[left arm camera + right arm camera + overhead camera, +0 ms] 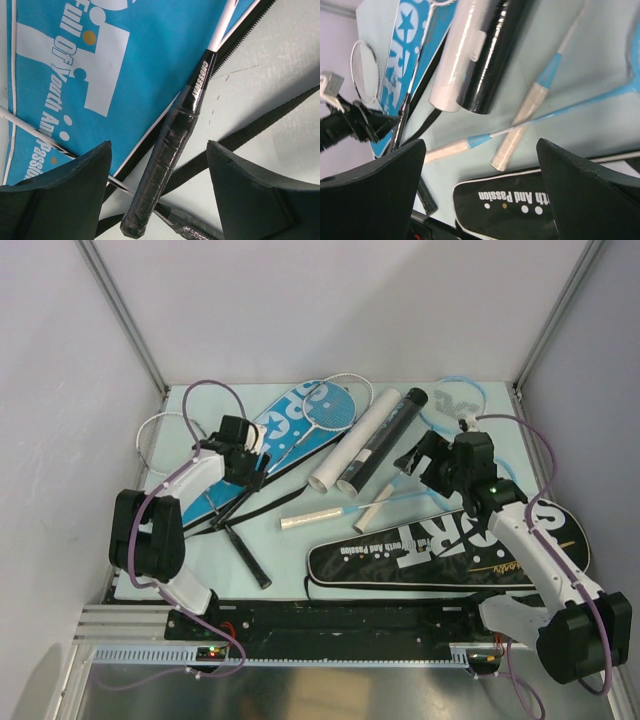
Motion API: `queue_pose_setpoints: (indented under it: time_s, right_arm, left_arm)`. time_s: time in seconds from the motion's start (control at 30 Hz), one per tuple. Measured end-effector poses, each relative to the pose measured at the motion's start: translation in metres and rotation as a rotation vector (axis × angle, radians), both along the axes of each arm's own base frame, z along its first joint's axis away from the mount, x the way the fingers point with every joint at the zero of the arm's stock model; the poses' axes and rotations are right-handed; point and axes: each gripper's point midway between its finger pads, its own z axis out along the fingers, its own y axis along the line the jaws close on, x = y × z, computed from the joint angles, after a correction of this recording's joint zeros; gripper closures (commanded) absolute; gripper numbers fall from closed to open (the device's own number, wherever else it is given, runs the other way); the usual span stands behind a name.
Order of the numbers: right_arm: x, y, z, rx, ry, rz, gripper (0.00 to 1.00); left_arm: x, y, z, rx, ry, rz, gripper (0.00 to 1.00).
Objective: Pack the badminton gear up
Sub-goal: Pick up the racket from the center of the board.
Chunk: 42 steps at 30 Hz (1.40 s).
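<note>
Blue, black and white throughout
Blue cover (290, 422) with white lettering; black cover (440, 550) with white lettering; a white tube (357, 438), a black tube (385, 438); light-blue racket shafts (585, 104), white grips (517, 127).

"SPORT" and "And Passion" mark the black cover (440, 545) by the right end effector (481, 145); "Full Of Youth" the blue cover (150, 60).

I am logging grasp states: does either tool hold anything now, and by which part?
Nothing is held. The left tool is open, the black racket handle between its jaws, untouched; the right tool is open above the white racket handles.
</note>
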Motion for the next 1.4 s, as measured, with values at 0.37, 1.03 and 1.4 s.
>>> queue_pose_setpoints:
  time_s: [0.37,1.03,1.4]
  right_arm:
    - [-0.034,-0.046,-0.059,0.079,0.300,-0.366,0.04]
    - [-0.027,-0.044,-0.043,0.147,0.192,-0.307,0.04]
    - [-0.030,-0.044,-0.042,0.143,0.192,-0.306,0.03]
  left_arm:
    - [0.002,-0.060,0.035,-0.071,-0.079,-0.159,0.19]
    - [-0.005,-0.052,0.035,-0.011,-0.096,-0.135,0.23]
    - [0.000,-0.019,-0.022,0.015,0.067,-0.052,0.26]
